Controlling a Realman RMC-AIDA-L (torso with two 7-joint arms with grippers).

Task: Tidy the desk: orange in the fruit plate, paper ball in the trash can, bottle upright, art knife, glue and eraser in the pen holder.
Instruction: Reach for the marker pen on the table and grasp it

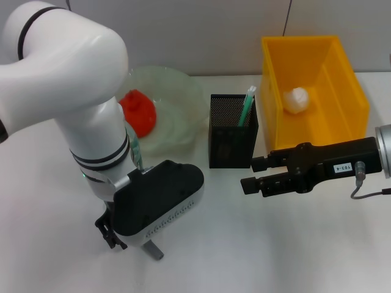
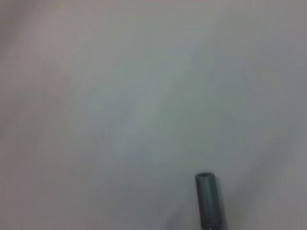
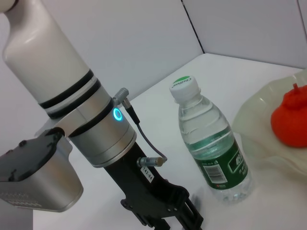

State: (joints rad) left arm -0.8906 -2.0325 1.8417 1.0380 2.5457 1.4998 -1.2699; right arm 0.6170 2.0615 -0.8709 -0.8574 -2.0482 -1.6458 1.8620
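Grey and short, the art knife [image 1: 154,249] lies on the white desk [image 1: 256,244] just beside my left tool [image 1: 110,235], which is down at the desk; its fingers stand part open. My right tool [image 1: 247,175] hovers open in front of the black mesh pen holder [image 1: 232,140]. Behind my left tool, the bottle [image 3: 211,143] stands upright by the fruit plate [image 1: 177,116] holding the orange [image 1: 139,113]. The paper ball [image 1: 297,99] sits in the yellow trash can [image 1: 342,73].

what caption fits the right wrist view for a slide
Upright water bottle beside the fruit plate holding the orange, left claw lowered nearby.
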